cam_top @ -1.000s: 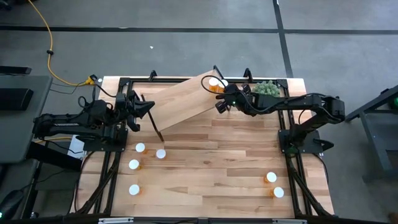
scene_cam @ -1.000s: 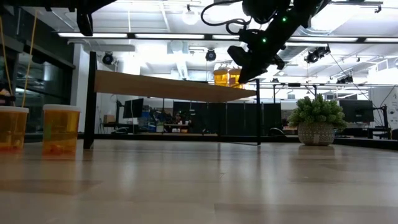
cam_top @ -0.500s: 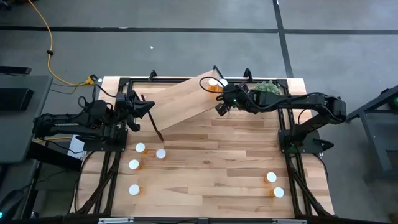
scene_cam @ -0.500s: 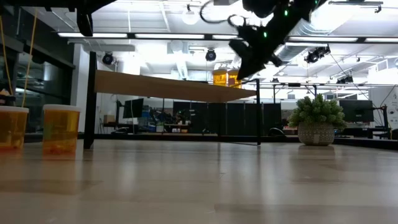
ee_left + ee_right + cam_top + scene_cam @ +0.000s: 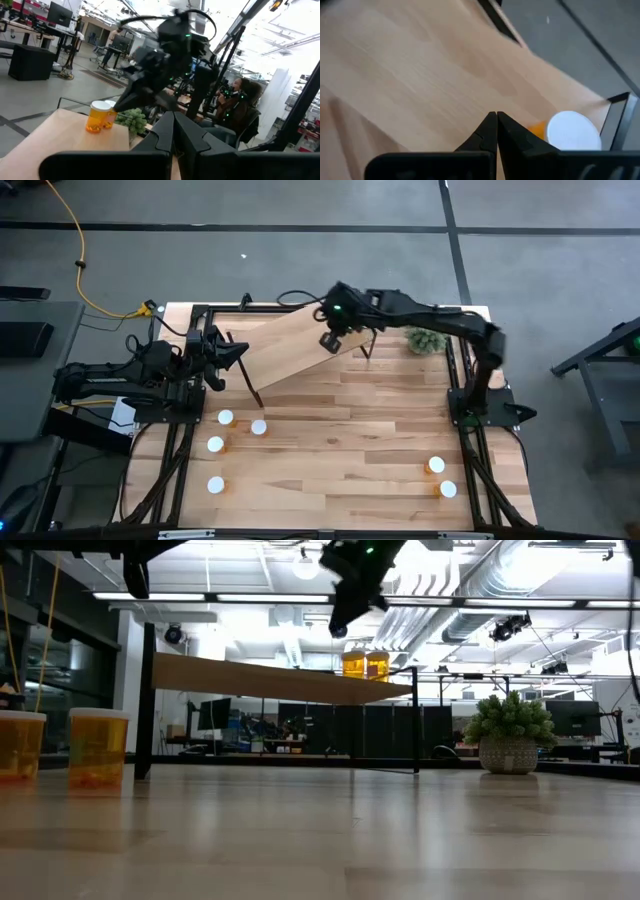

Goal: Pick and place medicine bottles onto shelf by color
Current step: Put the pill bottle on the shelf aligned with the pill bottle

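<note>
1. Right gripper (image 5: 329, 340) hangs over the shelf (image 5: 290, 345), top middle of the high view, jaws pinched shut on nothing.
2. Two bottles (image 5: 365, 664) already stand on the shelf's far end.
3. Six more wait low in frame: four lower left (image 5: 226, 418), two lower right (image 5: 436, 465).
4. Left gripper (image 5: 243, 352), shut and empty, sits nearer the four; they're upright, so probably a top-down grab.

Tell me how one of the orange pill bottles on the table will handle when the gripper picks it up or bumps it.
The medicine bottles stand upright, taller than wide, so a sideways bump would probably tip one. Round bodies suggest a fallen bottle would roll. Translucent walls show little inside, so it is likely light; the smooth plastic may slip in a loose grip.
</note>
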